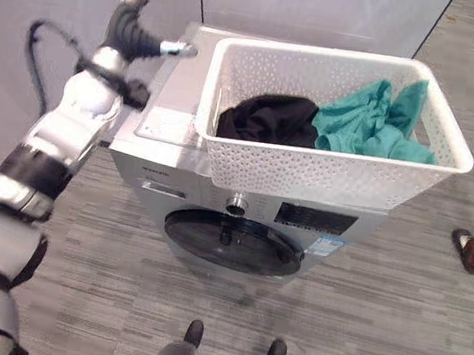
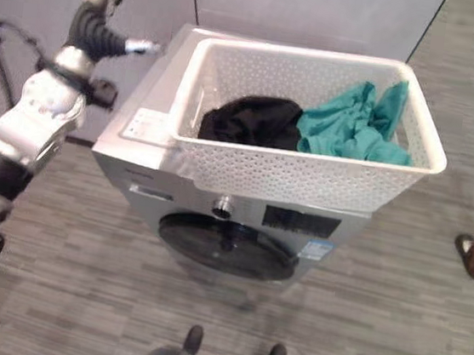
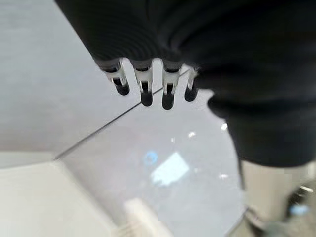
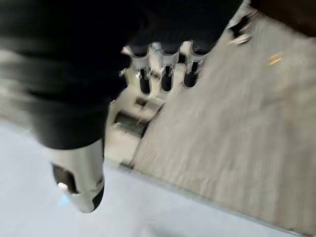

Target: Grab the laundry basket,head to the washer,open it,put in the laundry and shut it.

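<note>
Currently a white laundry basket (image 1: 331,175) holding black (image 1: 269,119) and teal laundry (image 1: 372,120) sits atop the washer (image 1: 214,226), door (image 1: 229,243) closed. Left hand (image 1: 135,20), fingers spread, is raised beside the washer; right hand (image 4: 163,69) has relaxed, empty fingers.

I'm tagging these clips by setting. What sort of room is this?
Probably a laundry corner of a home or a mock-up: a front-loading washer with its round door shut, a white laundry basket of clothes on top, and wood-look plank flooring.
</note>
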Motion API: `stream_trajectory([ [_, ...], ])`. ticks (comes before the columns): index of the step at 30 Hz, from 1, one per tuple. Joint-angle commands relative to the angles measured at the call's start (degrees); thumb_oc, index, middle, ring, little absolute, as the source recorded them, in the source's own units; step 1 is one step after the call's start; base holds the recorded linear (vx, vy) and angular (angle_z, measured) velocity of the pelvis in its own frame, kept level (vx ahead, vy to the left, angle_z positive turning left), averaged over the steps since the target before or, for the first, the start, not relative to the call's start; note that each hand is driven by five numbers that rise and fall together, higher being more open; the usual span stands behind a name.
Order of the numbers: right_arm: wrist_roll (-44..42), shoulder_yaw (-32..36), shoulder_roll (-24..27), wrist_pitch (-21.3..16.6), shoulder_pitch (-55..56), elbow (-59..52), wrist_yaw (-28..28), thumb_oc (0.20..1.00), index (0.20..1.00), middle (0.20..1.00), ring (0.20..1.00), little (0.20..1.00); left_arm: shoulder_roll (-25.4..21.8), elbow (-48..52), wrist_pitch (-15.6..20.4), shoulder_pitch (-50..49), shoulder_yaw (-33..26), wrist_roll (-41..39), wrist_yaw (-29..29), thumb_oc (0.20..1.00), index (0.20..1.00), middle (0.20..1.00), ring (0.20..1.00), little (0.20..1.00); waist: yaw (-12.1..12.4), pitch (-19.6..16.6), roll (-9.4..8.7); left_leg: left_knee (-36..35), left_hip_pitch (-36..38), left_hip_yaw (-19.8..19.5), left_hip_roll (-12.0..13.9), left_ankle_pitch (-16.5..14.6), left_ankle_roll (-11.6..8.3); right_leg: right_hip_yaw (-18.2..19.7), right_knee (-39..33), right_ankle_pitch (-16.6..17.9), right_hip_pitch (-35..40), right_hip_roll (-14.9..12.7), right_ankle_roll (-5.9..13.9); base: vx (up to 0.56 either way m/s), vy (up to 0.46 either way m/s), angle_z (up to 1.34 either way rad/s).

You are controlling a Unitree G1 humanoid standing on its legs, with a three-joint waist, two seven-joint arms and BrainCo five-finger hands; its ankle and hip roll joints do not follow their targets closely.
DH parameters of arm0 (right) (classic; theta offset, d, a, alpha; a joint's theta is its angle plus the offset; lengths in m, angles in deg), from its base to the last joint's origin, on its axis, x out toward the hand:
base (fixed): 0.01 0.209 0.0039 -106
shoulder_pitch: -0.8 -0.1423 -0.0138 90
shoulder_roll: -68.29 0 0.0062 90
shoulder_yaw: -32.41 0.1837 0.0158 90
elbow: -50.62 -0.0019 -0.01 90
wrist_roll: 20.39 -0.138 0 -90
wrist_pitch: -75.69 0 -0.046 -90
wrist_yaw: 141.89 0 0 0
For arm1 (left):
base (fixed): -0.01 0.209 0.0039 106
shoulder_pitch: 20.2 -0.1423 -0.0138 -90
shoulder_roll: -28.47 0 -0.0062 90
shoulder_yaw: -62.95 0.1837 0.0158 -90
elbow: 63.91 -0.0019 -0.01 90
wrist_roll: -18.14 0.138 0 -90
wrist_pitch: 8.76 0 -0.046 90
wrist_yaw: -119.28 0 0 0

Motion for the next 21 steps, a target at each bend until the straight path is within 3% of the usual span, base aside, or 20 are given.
stream_trajectory([
  [1, 2.0, 6.5, 3.2, -3.5, 8.4, -2.3, -0.6, 1.000, 1.000, 1.000, 1.000, 1.000, -8.9, 4.7, 3.5, -5.0, -9.2, -4.9, -4.3, 1.000, 1.000, 1.000, 1.000, 1.000, 3.2, -2.3, 0.96, -4.0, 3.1, 0.5, 1.8, -1.3, 0.57, 0.9, 3.1, -6.0, 3.4, -1.6, 3.80, -0.05, -0.060, -0.04],
  [5, 2.3, 17.7, -1.7, -5.2, 25.2, -5.1, 0.5, 1.000, 1.000, 1.000, 1.000, 1.000, -15.8, 15.6, 4.3, -30.5, -25.1, -7.3, -9.3, 1.000, 1.000, 1.000, 1.000, 1.000, 6.0, -2.5, 1.57, -3.3, 2.9, -0.3, 2.1, -1.3, 0.38, 0.2, 2.4, -6.0, 4.3, -1.3, 3.34, 0.01, -0.055, -0.03],
  [6, 2.4, 17.7, -2.0, -5.2, 25.6, -5.7, 0.5, 1.000, 1.000, 1.000, 1.000, 1.000, -15.9, 16.7, 4.1, -32.7, -26.9, -7.3, -9.5, 1.000, 1.000, 1.000, 1.000, 1.000, 5.6, -2.8, 1.49, -3.4, 2.9, -0.3, 2.1, -1.3, 0.36, 0.2, 2.3, -6.0, 4.4, -1.3, 3.33, 0.00, -0.042, 0.06],
  [7, 2.4, 20.2, -4.9, -5.7, 30.1, -4.0, 1.3, 1.000, 1.000, 1.000, 1.000, 1.000, -16.5, 21.3, 4.0, -45.9, -34.5, -7.8, -12.0, 1.000, 1.000, 1.000, 1.000, 1.000, 6.6, -3.1, 1.69, -3.3, 2.9, -0.5, 2.3, -1.3, 0.32, -0.2, 1.9, -5.9, 4.9, -1.1, 3.26, 0.00, -0.048, 0.14],
  [8, 3.0, 20.5, -7.3, -6.0, 31.9, -1.4, 1.4, 1.000, 1.000, 1.000, 1.000, 1.000, -14.7, 23.0, 3.3, -53.8, -37.1, -8.7, -14.2, 1.000, 1.000, 1.000, 1.000, 1.000, 7.8, -3.2, 2.02, -3.3, 2.9, -0.9, 2.3, -1.2, 0.38, -0.7, 1.8, -5.8, 5.2, -1.1, 3.18, 0.00, -0.047, 0.20],
  [9, 3.0, 20.1, -7.4, -6.1, 31.7, -1.4, 1.5, 1.000, 1.000, 1.000, 1.000, 1.000, -14.6, 23.4, 3.2, -55.0, -38.1, -8.8, -14.3, 1.000, 1.000, 1.000, 1.000, 1.000, 7.6, -3.3, 1.95, -3.3, 3.0, -0.9, 2.3, -1.2, 0.37, -0.6, 1.7, -5.8, 5.2, -1.1, 3.18, -0.02, -0.036, 0.16],
  [12, 3.6, 18.8, -9.6, -6.1, 31.8, 2.6, 1.9, 1.000, 1.000, 1.000, 1.000, 1.000, -11.4, 24.1, 2.3, -61.0, -38.6, -8.1, -15.4, 1.000, 1.000, 1.000, 1.000, 1.000, 7.8, -3.3, 1.90, -3.0, 2.8, -1.2, 2.2, -1.2, 0.41, -0.8, 1.8, -5.8, 5.4, -1.1, 3.09, -0.02, -0.022, 0.14],
  [13, 4.6, 16.4, -12.8, -5.9, 31.7, 9.1, 3.2, 1.000, 1.000, 1.000, 1.000, 1.000, -6.1, 21.7, 0.9, -62.5, -34.4, -4.7, -16.1, 1.000, 1.000, 1.000, 1.000, 1.000, 8.2, -3.3, 1.76, -3.0, 2.8, -1.5, 2.2, -1.1, 0.41, -1.0, 1.7, -5.9, 5.5, -1.0, 2.98, -0.02, -0.025, 0.24],
  [16, 7.2, 13.1, -16.2, -4.6, 30.0, 16.9, 5.2, 1.000, 1.000, 1.000, 1.000, 1.000, 0.2, 12.7, -1.2, -59.2, -26.5, 3.4, -16.0, 1.000, 1.000, 1.000, 1.000, 1.000, 8.2, -3.2, 1.37, -3.2, 2.7, -1.8, 2.2, -1.0, 0.34, -1.3, 1.6, -6.2, 5.6, -0.8, 2.81, -0.01, -0.020, 0.12],
  [17, 7.2, 13.2, -16.2, -4.6, 30.0, 16.9, 5.2, 1.000, 1.000, 1.000, 1.000, 1.000, 0.2, 12.5, -1.1, -59.0, -26.3, 3.4, -16.0, 1.000, 1.000, 1.000, 1.000, 1.000, 8.3, -3.2, 1.42, -3.2, 2.7, -1.9, 2.2, -1.0, 0.34, -1.3, 1.6, -6.2, 5.6, -0.8, 2.81, 0.00, 0.000, 0.00],
  [18, 9.2, 11.7, -18.7, -3.7, 30.0, 21.4, 6.9, 1.000, 1.000, 1.000, 1.000, 1.000, 4.7, 3.3, -1.8, -56.6, -22.0, 12.7, -14.2, 1.000, 1.000, 1.000, 1.000, 1.000, 8.4, -3.2, 1.02, -3.4, 2.6, -2.4, 2.2, -0.8, 0.21, -1.5, 1.6, -6.3, 5.5, -0.7, 2.61, 0.00, 0.000, 0.00],
  [21, 10.4, 11.0, -20.8, -3.7, 30.3, 23.3, 6.8, 1.000, 1.000, 1.000, 1.000, 1.000, 8.4, -4.8, -1.8, -54.6, -19.9, 15.7, -12.6, 1.000, 1.000, 1.000, 1.000, 1.000, 8.6, -3.1, 0.87, -3.7, 2.4, -2.7, 2.2, -0.6, 0.19, -1.7, 1.6, -6.5, 5.4, -0.6, 2.51, -0.02, -0.006, 0.06],
])
